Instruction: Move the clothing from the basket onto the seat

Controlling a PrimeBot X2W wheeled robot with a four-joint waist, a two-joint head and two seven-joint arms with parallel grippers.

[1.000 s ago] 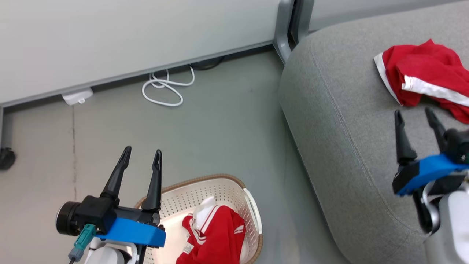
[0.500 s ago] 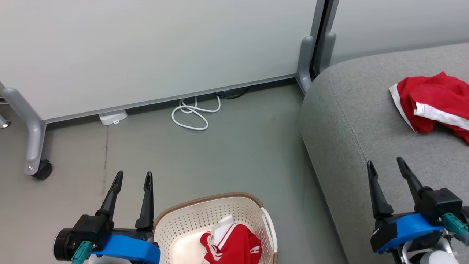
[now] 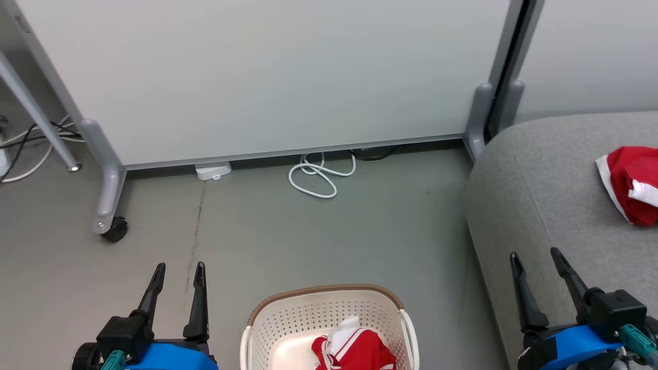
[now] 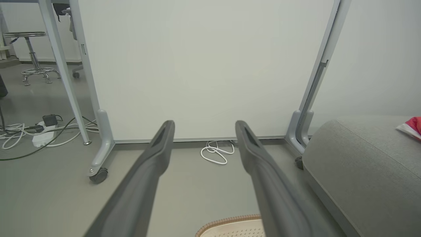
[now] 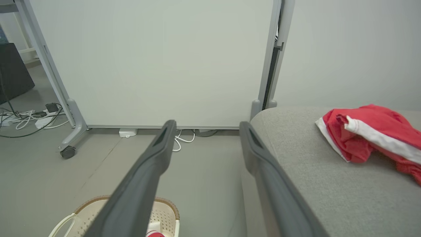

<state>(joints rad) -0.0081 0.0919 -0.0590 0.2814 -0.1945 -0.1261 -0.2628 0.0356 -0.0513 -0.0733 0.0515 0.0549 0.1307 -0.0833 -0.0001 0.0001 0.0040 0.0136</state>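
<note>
A: Left gripper [image 3: 180, 264], 7 o'clock in the head view. Fingers?
B: 2 long dark fingers [image 4: 149, 168], well parted, released, nothing between them. They hang over bare grey floor [image 3: 308, 241], just beside the basket [image 3: 324, 288], touching nothing. Matte, tapering to narrow tips.
A: Right gripper [image 3: 534, 253]?
B: 5 o'clock. Same spread, its 2 fingers [image 5: 148, 164] apart and empty. It sits in front of the near edge of the seat [image 3: 540, 180]. Cannot tell whether it touches the cushion.
A: The basket?
B: 6 o'clock, on the floor between the 2 grippers. Oval, cream plastic, walls pierced with rows of small holes, brown woven-look rim, white side handles.
A: Contents?
B: 1 red jersey [image 3: 360, 352], crumpled toward the basket's 5 o'clock side. Soft fabric, white collar panel, thin white stripes. Smooth pale bottom bare at its 7 o'clock.
A: The seat?
B: 3 o'clock. Big grey sofa cushion, coarse woven upholstery, rounded corner, 1 stitched seam along the edge.
A: Anything on it?
B: A 2nd red jersey [image 3: 629, 180] lies bunched on top, cut by the 3 o'clock edge of the head view. White trim along the hem, white band across. Well apart from both grippers.
A: Background?
B: 12 o'clock: smooth pale partition panel [image 3: 282, 77] on grey metal legs, 1 black caster [image 3: 114, 230] at 9 o'clock. White cable [image 3: 316, 177] looped on the floor at the panel's foot, small white box [image 3: 213, 170] near it.
</note>
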